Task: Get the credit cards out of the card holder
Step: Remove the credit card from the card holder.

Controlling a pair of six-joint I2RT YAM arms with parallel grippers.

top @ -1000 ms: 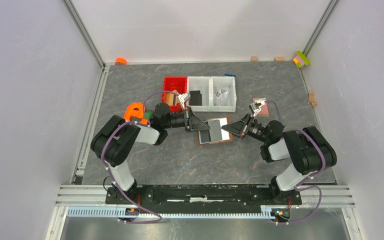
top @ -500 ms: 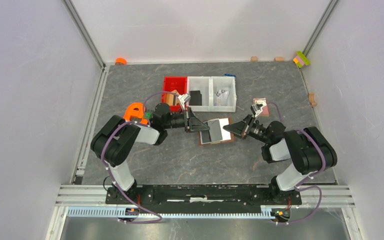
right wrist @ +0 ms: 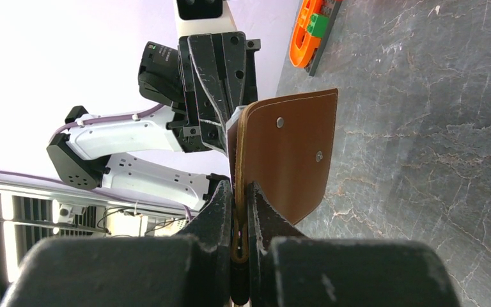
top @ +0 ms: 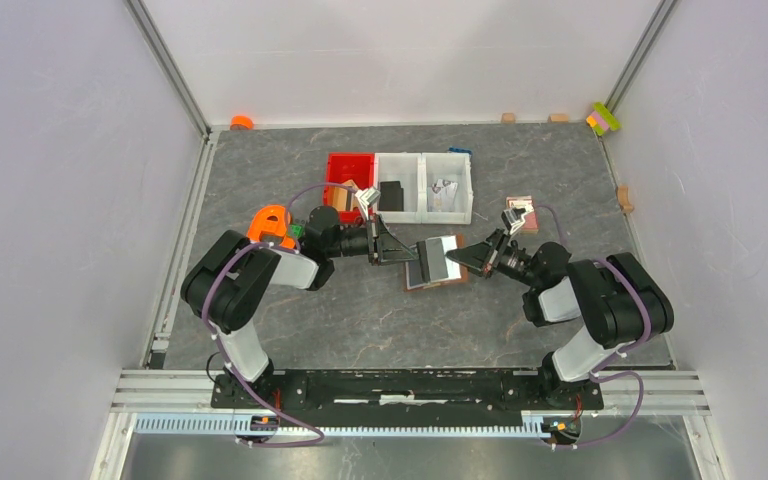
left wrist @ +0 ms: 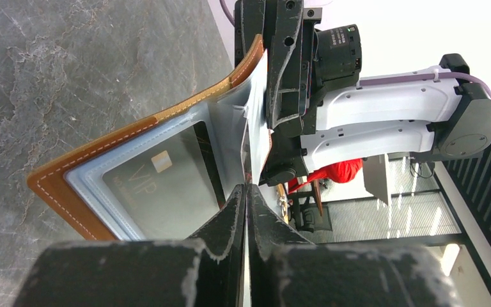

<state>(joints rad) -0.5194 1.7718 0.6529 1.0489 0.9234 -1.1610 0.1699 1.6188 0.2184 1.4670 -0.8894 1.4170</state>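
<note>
The card holder (top: 430,284), a brown leather wallet with pale grey-blue lining, is held partly open between my two grippers at the table's middle. A dark grey credit card (top: 431,259) sits in its clear sleeve. In the left wrist view this card (left wrist: 160,192) reads "VIP" inside the card holder (left wrist: 96,153). My left gripper (top: 413,255) (left wrist: 246,192) is shut on a thin pale leaf of the lining. My right gripper (top: 453,258) (right wrist: 241,192) is shut on the brown outer flap (right wrist: 291,153), which stands upright with two snap studs showing.
A red bin (top: 349,168) and two white bins (top: 424,205) stand behind the wallet, one holding a black square piece (top: 392,195). An orange piece (top: 270,222) lies at the left arm. A pink-red picture card (top: 521,214) lies at the right.
The wallet has slid slightly right and looks narrower, its right half raised more upright. Both grippers stay shut on it and have barely moved.
</note>
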